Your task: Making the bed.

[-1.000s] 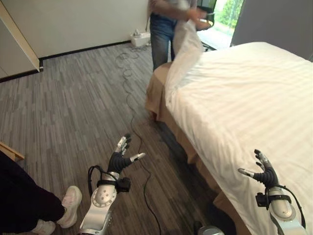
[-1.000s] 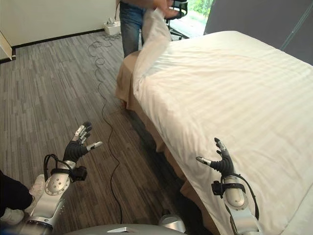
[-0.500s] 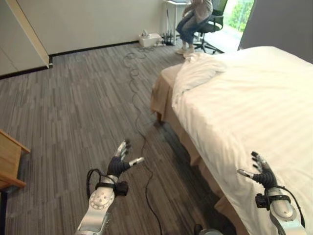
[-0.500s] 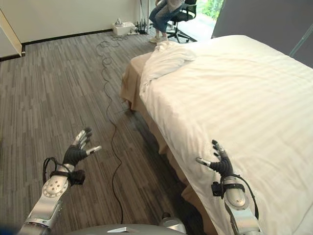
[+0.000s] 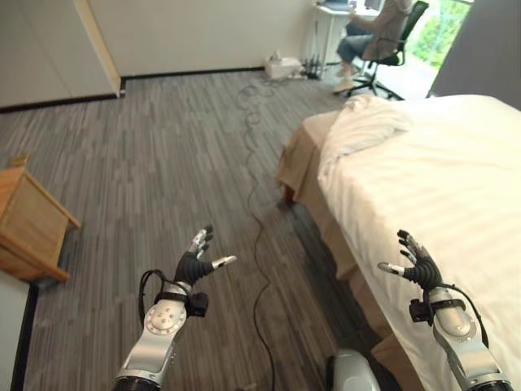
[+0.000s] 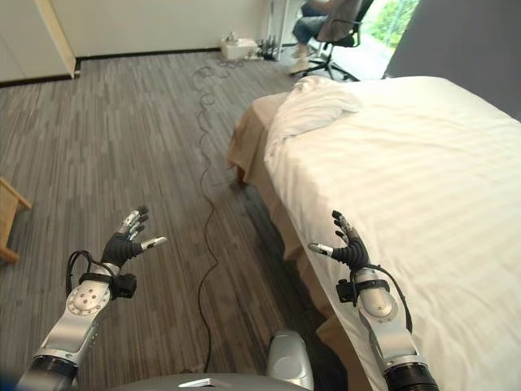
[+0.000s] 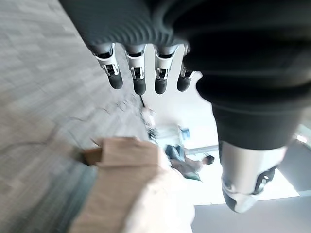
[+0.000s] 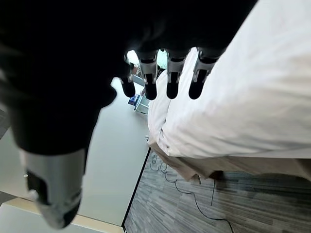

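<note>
Seated now, person has released duvet.

Duvet corner, earlier lifted by person, now dropped bunched at bed's 12 o'clock end; person seated.

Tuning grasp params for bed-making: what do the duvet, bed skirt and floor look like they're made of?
Duvet: white woven fabric, likely cotton, matte with faint tonal stripes; soft folds where it's bunched at the far corner.
Bed skirt: tan cloth, matte, hangs in drapes.
Floor: grey striped, low sheen; carpet tile or vinyl plank, can't tell.
</note>
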{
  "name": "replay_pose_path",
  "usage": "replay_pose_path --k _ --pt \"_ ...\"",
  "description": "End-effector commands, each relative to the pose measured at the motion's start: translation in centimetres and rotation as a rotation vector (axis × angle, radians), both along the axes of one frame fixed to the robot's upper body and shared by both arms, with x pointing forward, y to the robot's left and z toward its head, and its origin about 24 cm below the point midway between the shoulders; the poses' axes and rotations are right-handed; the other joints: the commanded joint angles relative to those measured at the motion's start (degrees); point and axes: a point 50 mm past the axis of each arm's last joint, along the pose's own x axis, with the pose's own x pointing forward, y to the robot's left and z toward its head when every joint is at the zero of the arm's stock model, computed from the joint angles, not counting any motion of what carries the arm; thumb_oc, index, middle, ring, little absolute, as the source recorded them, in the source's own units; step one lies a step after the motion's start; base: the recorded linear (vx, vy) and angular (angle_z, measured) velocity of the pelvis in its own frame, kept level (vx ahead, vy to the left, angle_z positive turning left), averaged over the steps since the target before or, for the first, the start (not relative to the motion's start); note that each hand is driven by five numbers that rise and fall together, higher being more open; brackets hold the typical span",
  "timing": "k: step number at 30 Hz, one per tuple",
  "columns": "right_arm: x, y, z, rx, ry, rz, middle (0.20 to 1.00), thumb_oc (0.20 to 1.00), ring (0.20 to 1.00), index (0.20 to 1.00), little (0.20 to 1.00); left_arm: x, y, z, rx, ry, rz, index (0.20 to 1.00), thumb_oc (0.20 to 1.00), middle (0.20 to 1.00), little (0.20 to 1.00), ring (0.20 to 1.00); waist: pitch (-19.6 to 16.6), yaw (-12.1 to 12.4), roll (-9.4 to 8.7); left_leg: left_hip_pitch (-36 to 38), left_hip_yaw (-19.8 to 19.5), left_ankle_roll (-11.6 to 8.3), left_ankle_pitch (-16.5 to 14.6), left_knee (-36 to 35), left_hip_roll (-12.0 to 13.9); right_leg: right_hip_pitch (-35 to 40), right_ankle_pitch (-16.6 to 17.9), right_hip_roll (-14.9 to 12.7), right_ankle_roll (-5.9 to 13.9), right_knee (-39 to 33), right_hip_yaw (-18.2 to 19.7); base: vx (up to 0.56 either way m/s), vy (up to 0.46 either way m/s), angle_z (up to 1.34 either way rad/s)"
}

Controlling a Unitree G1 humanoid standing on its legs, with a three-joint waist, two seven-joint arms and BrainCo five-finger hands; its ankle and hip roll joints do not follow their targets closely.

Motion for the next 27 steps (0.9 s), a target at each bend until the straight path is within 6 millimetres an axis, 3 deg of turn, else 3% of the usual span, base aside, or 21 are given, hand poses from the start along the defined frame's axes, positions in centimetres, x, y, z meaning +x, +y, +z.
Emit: replay_pose_path --k 1,4,6,7,8,9,10,12,14,16,18,19,20,22,23,24,25,26,27 --pt "1.4 -0.3 3.0 -0.013 -0.143 0.003 1.0 1.0 1.0 1.0 1.0 2.1 -0.8 3.7 -0.007 -0.185 -0.058 1.0 1.0 1.0 1.0 1.0 0.5 -3.4 -0.89 6.8 1.3 -4.29 -5.3 0.6 2.0 5.3 3.9 -0.1 -0.15 -15.2 -3.5 0.29 -0.2 0.23" --pt "1.0 -0.6 3.1 -0.029 -0.144 0.008 1.0 1.0 1.0 1.0 1.0 2.2 -1.3 3.3 -0.034 -0.179 -0.066 1.0 1.0 1.0 1.0 1.0 -0.4 -3.9 -0.77 10.0 1.9 -5.71 -6.0 1.5 2.4 8.9 4.3 0.3 -1.03 -17.8 -4.7 0.3 -0.212 0.29" --pt "1.1 -0.6 3.8 -0.063 -0.167 0.034 1.0 1.0 1.0 1.0 1.0 2.0 -1.6 3.1 -0.047 -0.175 -0.082 1.0 1.0 1.0 1.0 1.0 0.4 -3.4 -0.36 7.2 1.9 -7.38 -5.6 12.9 5.2 13.1 2.8 1.0 -3.27 -19.2 -5.8 0.25 -0.219 0.18" --pt "1.1 -0.6 3.8 -0.063 -0.168 0.034 1.0 1.0 1.0 1.0 1.0 2.0 -1.6 3.1 -0.047 -0.176 -0.082 1.0 1.0 1.0 1.0 1.0 0.5 -3.6 -0.16 6.7 1.6 -7.59 -6.0 13.9 5.8 13.2 2.8 1.3 -3.46 -19.3 -6.0 0.21 -0.227 0.13" --pt "1.4 -0.6 4.1 -0.08 -0.179 0.051 1.0 1.0 1.0 1.0 1.0 2.0 -1.6 3.2 -0.054 -0.183 -0.081 1.0 1.0 1.0 1.0 1.0 1.0 -3.0 -0.24 4.6 1.7 -8.92 -2.4 21.3 8.3 15.2 1.8 1.9 -4.89 -20.0 -6.0 0.33 -0.327 0.18" --pt "1.9 -0.2 4.6 -0.089 -0.193 0.071 1.0 1.0 1.0 1.0 1.0 2.1 -1.7 3.5 -0.076 -0.2 -0.071 1.0 1.0 1.0 1.0 1.0 2.4 -1.5 -0.82 -0.1 -0.8 -11.09 3.8 35.5 13.3 19.1 -0.2 3.8 -7.81 -21.7 -5.8 0.42 -0.4 0.1" --pt "2.0 -0.2 4.7 -0.082 -0.2 0.066 1.0 1.0 1.0 1.0 1.0 2.0 -1.5 3.4 -0.081 -0.199 -0.056 1.0 1.0 1.0 1.0 1.0 3.1 -0.6 -1.57 -2.5 -2.5 -10.79 4.9 39.9 14.3 20.6 -0.7 4.1 -8.85 -22.4 -5.3 0.42 -0.344 -0.08" --pt "2.2 0.0 4.8 -0.102 -0.194 0.081 1.0 1.0 1.0 1.0 1.0 1.7 -1.4 3.2 -0.094 -0.191 -0.039 1.0 1.0 1.0 1.0 1.0 3.8 0.8 -2.2 -7.0 -2.6 -9.66 3.1 42.6 14.3 23.1 -2.4 4.3 -9.26 -23.0 -3.9 0.31 -0.121 -0.56" --pt "2.3 0.3 4.6 -0.111 -0.181 0.093 1.0 1.0 1.0 1.0 1.0 1.5 -1.4 2.9 -0.097 -0.18 -0.032 1.0 1.0 1.0 1.0 1.0 4.0 2.1 -1.88 -10.2 -1.2 -8.62 2.1 38.6 14.1 25.0 -4.2 4.6 -9.04 -23.2 -2.7 0.29 0.034 -0.9" --pt "2.3 0.5 4.5 -0.143 -0.176 0.108 1.0 1.0 1.0 1.0 1.0 1.2 -1.4 2.9 -0.094 -0.18 -0.032 1.0 1.0 1.0 1.0 1.0 3.5 3.1 -1.09 -11.5 0.8 -7.41 1.9 28.9 12.8 25.9 -5.0 5.0 -7.97 -23.4 -2.3 0.34 0.088 -0.54" --pt "2.3 0.5 4.5 -0.193 -0.173 0.117 1.0 1.0 1.0 1.0 1.0 0.9 -1.5 2.7 -0.099 -0.182 -0.022 1.0 1.0 1.0 1.0 1.0 3.0 3.8 -0.01 -12.0 3.1 -7.4 5.7 16.0 11.3 28.3 -7.0 5.4 -6.46 -23.6 -2.0 0.33 0.115 -0.3" --pt "2.3 0.5 4.5 -0.193 -0.172 0.117 1.0 1.0 1.0 1.0 1.0 0.9 -1.5 2.7 -0.099 -0.182 -0.022 1.0 1.0 1.0 1.0 1.0 3.0 3.8 -0.11 -11.7 3.2 -7.39 5.9 15.7 11.1 28.4 -7.0 5.3 -6.43 -23.6 -2.1 0.36 0.096 -0.22" --pt "2.3 0.4 4.4 -0.212 -0.173 0.109 1.0 1.0 1.0 1.0 1.0 0.8 -1.7 2.6 -0.113 -0.185 -0.014 1.0 1.0 1.0 1.0 1.0 2.7 3.9 0.54 -13.3 6.0 -7.48 7.7 10.6 12.7 29.9 -8.0 6.1 -5.95 -23.7 -2.2 0.24 0.052 -0.19" --pt "2.4 0.5 4.4 -0.224 -0.178 0.106 1.0 1.0 1.0 1.0 1.0 0.8 -1.9 2.5 -0.129 -0.183 -0.013 1.0 1.0 1.0 1.0 1.0 2.4 3.4 0.28 -12.7 7.4 -8.01 7.9 8.5 13.1 31.4 -9.3 5.7 -5.48 -23.6 -2.3 0.42 0.077 -0.1" --pt "2.3 1.3 4.6 -0.239 -0.193 0.131 1.0 1.0 1.0 1.0 1.0 0.4 -2.0 2.1 -0.133 -0.163 -0.018 1.0 1.0 1.0 1.0 1.0 1.4 2.8 1.08 -10.4 11.6 -7.26 10.1 6.3 13.8 32.0 -9.4 6.5 -5.3 -22.7 -2.6 0.41 0.067 0.0" --pt "2.3 1.3 4.6 -0.239 -0.191 0.131 1.0 1.0 1.0 1.0 1.0 0.3 -2.0 2.1 -0.133 -0.161 -0.018 1.0 1.0 1.0 1.0 1.0 1.3 2.9 1.06 -10.2 11.8 -7.28 10.2 6.0 13.8 32.0 -9.4 6.4 -5.29 -22.6 -2.5 0.37 0.063 -0.03" --pt "2.3 1.8 4.4 -0.242 -0.189 0.147 1.0 1.0 1.0 1.0 1.0 0.2 -2.0 1.9 -0.13 -0.15 -0.018 1.0 1.0 1.0 1.0 1.0 0.8 3.1 1.29 -9.5 11.6 -6.72 10.8 5.1 13.0 32.1 -9.8 6.4 -5.18 -21.6 -2.1 0.37 0.071 -0.14" --pt "2.2 2.6 4.3 -0.252 -0.194 0.178 1.0 1.0 1.0 1.0 1.0 0.3 -2.3 1.8 -0.117 -0.143 -0.036 1.0 1.0 1.0 1.0 1.0 -0.1 3.3 1.01 -7.5 10.6 -6.34 9.4 3.5 10.2 32.2 -10.3 5.8 -4.8 -17.2 -1.7 0.32 0.067 -0.26" --pt "2.2 2.7 4.2 -0.251 -0.195 0.18 1.0 1.0 1.0 1.0 1.0 0.3 -2.2 1.8 -0.115 -0.143 -0.034 1.0 1.0 1.0 1.0 1.0 0.0 3.3 1.01 -7.7 12.2 -5.51 10.2 3.8 10.7 31.7 -9.9 5.9 -4.81 -16.8 -2.1 0.31 0.088 -0.41"
